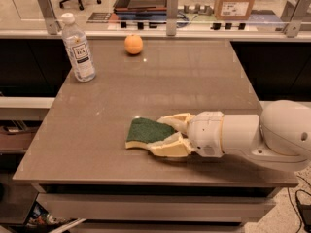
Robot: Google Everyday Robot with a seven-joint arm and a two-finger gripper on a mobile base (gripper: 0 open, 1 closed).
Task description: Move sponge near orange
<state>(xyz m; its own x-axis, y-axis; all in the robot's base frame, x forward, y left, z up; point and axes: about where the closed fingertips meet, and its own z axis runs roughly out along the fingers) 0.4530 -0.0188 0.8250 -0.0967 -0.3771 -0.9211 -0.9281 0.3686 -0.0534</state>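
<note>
One camera, high over the near edge of the table (pixel 97 106), looks down toward its far side; the gripper (pixel 156 134) clasps the sponge (pixel 145 130) at lower centre.

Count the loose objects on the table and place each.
3. Bottle at the far left, orange at the far edge near the middle, sponge near the front, with the gripper at its right end. None seem hidden.
</note>
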